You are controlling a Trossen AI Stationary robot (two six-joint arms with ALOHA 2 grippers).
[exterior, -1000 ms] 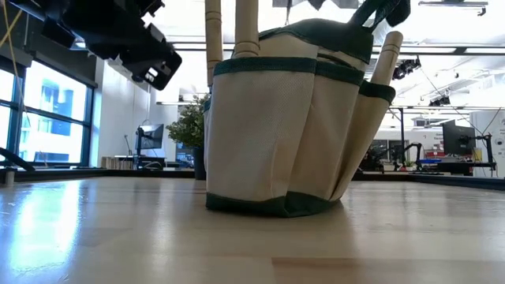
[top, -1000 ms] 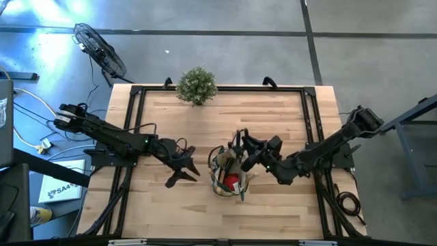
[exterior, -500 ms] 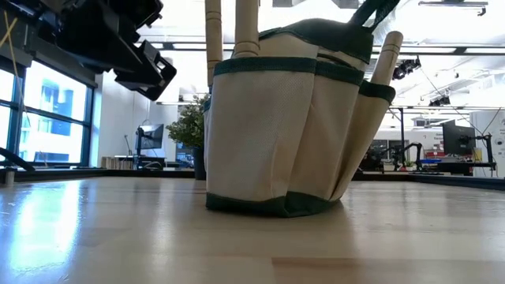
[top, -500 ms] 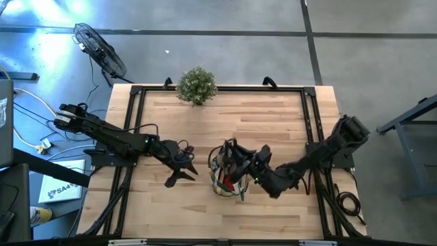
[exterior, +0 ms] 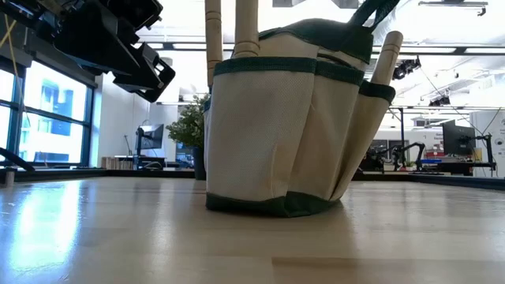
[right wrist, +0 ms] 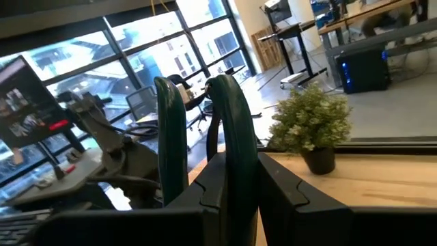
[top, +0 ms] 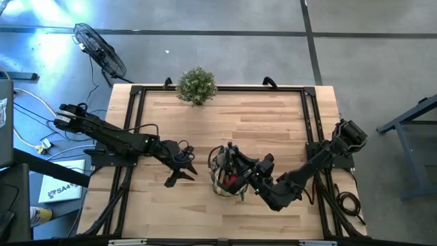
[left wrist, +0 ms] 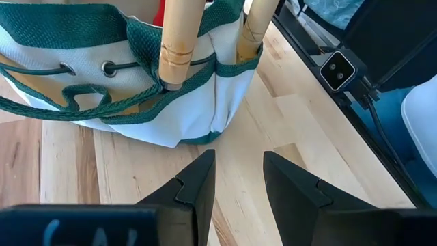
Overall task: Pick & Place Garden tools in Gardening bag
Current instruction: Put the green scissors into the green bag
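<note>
Right now the right gripper (top: 235,171) is over the mouth of the gardening bag (top: 227,176), just below the centre of the high view, and it is clenched on the green-handled pruners (right wrist: 229,130), whose two green handles stand up between its fingers in the right wrist view. The left gripper (top: 179,171) hangs left of the bag, low over the table (top: 273,123), its fingers part-way apart with nothing between them. Three wooden handles (left wrist: 179,41) already stick up from the bag's pockets, and a red piece (top: 232,181) shows inside.

Risk, as I judge it: the pruners could catch on the bag's rim or a loop handle (left wrist: 82,99) on the way in, and since the soft tote already leans in the low view, a sideways push from the arm might tip it or drag it across the wood. Letting go too high could let the tool bounce out or knock the standing handles.

Against the earlier high view, the right arm has folded in and dropped toward the lower middle of the frame, bringing its gripper from the bag's upper right edge to directly over it; the left gripper has barely shifted, and the potted plant (top: 196,85) at upper centre is unchanged
</note>
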